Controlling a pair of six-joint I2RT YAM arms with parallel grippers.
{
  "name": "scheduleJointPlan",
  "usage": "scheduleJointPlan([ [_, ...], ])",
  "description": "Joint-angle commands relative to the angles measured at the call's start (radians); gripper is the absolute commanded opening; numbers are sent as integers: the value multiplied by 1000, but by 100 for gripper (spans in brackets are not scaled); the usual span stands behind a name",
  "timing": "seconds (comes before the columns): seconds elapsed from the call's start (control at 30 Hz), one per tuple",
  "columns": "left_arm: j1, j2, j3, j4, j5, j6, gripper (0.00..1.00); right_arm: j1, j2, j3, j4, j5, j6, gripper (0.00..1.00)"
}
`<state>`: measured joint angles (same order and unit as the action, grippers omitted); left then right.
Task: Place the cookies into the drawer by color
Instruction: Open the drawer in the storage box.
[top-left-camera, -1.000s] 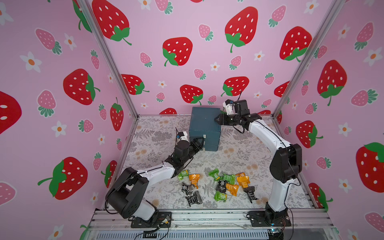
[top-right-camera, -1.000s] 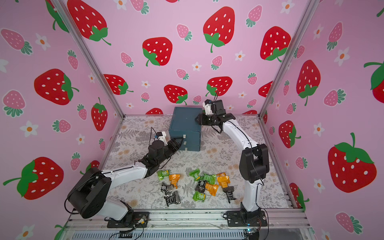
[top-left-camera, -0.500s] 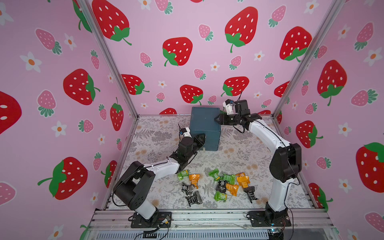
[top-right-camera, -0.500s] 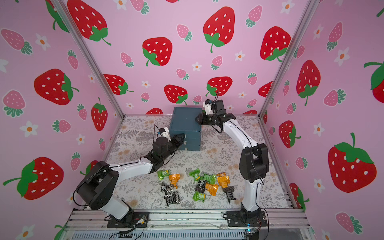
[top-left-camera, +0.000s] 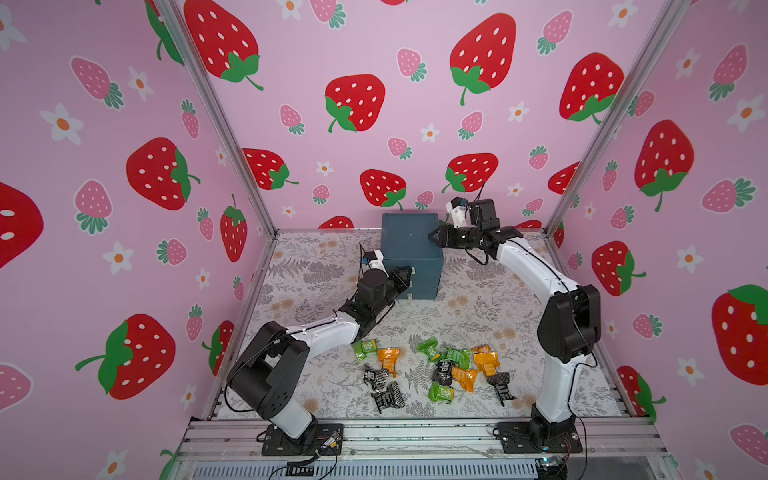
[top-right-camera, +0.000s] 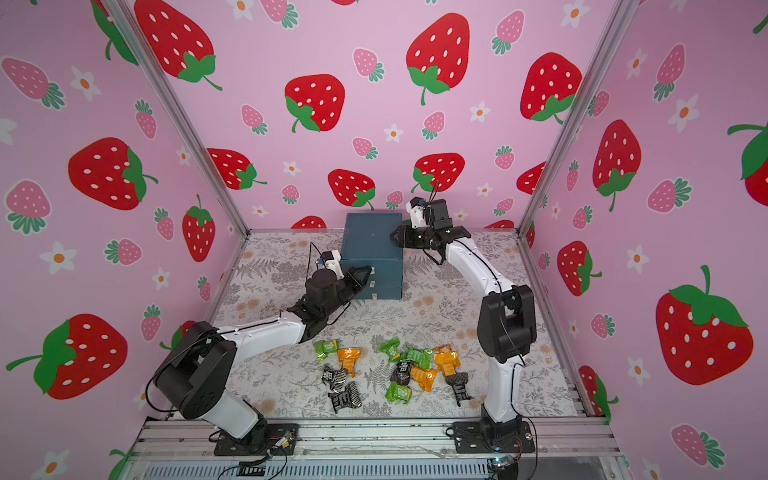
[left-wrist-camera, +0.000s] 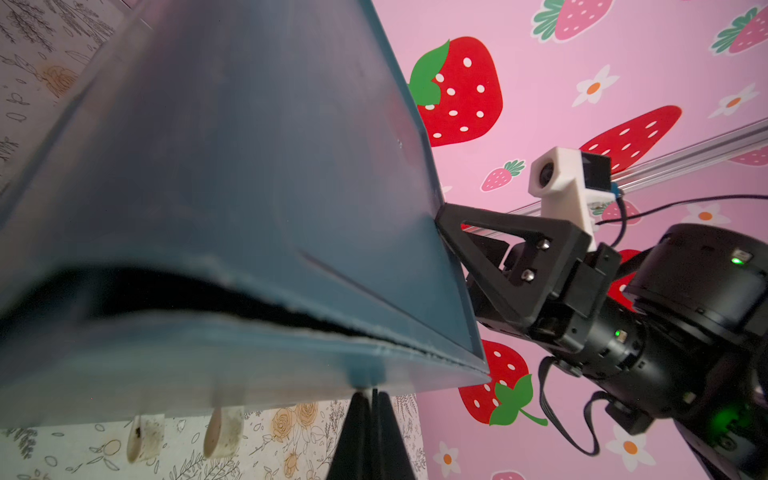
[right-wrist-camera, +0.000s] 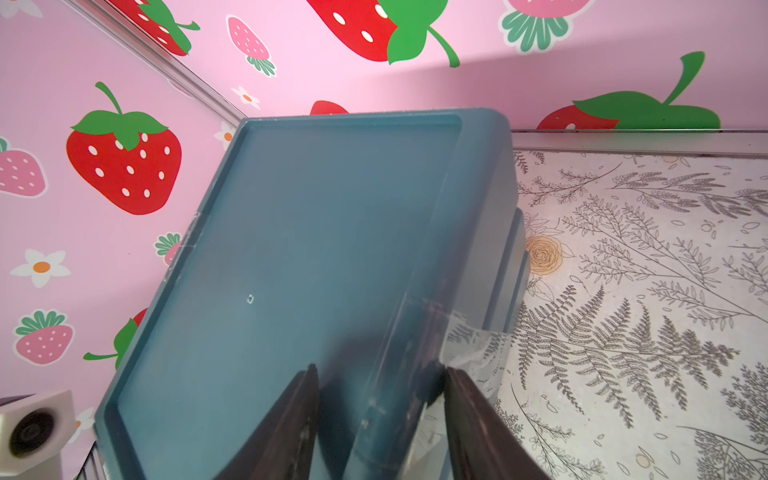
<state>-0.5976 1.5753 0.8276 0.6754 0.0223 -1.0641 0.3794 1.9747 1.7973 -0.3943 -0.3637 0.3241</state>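
The dark teal drawer (top-left-camera: 409, 245) (top-right-camera: 370, 245) stands at the back of the floor with its three fronts closed. My left gripper (top-left-camera: 408, 272) (top-right-camera: 368, 271) is shut at the top front, its tips (left-wrist-camera: 372, 392) pinched on that front's pull tab. Two more white tabs (left-wrist-camera: 224, 428) hang free beside it. My right gripper (top-left-camera: 432, 237) (top-right-camera: 394, 237) (right-wrist-camera: 380, 370) clamps the cabinet's upper right edge, one finger on the lid (right-wrist-camera: 311, 249), the other on the side wall. Several green, orange and black cookies (top-left-camera: 457, 370) (top-right-camera: 415, 365) lie loose near the front.
Pink strawberry walls close in the floor on three sides, and the cabinet stands near the back wall. A metal rail (top-left-camera: 415, 432) with both arm bases runs along the front. A green cookie (top-left-camera: 365, 348) and an orange one (top-left-camera: 388, 358) lie close to my left forearm.
My left arm reached forward to the cabinet's front and its gripper went from open to shut on the top tab. The right arm kept its hold on the cabinet.
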Motion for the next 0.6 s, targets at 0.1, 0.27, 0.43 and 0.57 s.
scheduleJointPlan([
  [0.1, -20, -161, -153, 20, 58, -4, 0, 7, 36, -19, -84, 14, -13, 53],
  [0.27, -72, -254, -223, -23, 80, -9, 0, 9, 29, -15, -89, 12, -7, 53],
  [0.43, -146, -380, -256, -117, 35, 40, 0, 10, 25, -26, -89, 15, -2, 53],
  [0.57, -145, -406, -267, -159, 22, 54, 0, 11, 25, -33, -87, 10, 4, 53],
])
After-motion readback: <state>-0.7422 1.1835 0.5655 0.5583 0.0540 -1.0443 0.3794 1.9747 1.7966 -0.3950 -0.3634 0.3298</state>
